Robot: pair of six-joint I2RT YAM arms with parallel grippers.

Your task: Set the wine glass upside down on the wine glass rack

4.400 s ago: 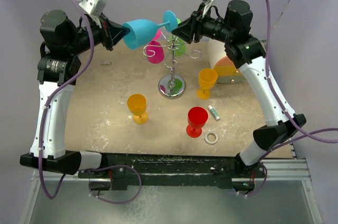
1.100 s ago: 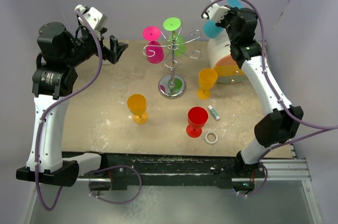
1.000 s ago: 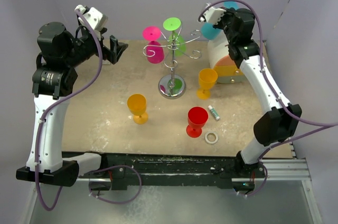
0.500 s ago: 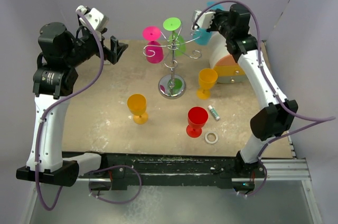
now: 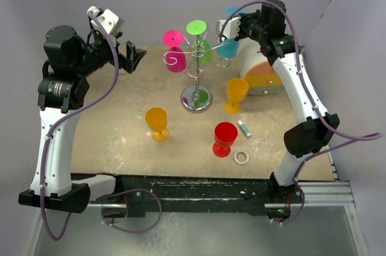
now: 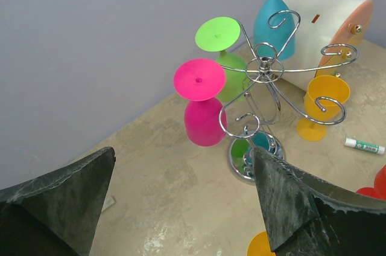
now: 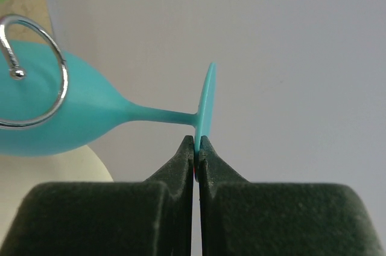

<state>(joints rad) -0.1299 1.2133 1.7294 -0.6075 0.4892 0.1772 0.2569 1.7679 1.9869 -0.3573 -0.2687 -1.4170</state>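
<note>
The wine glass (image 7: 66,114), a turquoise one, hangs in the air bowl-down and foot-up above the far right part of the worktop (image 5: 120,120), just beside the right-hand side of the wine glass rack (image 6: 264,70). The right gripper (image 7: 197,146) is clamped on the thin rim of the glass's foot, its two pads pressed flat against either face of the disc, while the stem and bowl stick out free to the side. In the right wrist view one chrome curl of the rack crosses in front of the bowl; whether wire and glass touch I cannot tell. The left gripper (image 5: 134,57) stands wide apart and empty near the far left corner, well away from the rack. The glass looks like smooth coloured plastic, so I judge it light, stiff and unlikely to shatter, but slippery, and a pinch on so narrow an edge lets the bowl swing or twist if it bumps the wire. The foot rim seems the right place to hold, since it leaves the stem bare to slide into a curl. The rack's thin arms probably flex, and with a pink glass (image 6: 202,117) and a green glass (image 6: 218,34) already hanging there, a hard nudge could rock the whole stand
</note>
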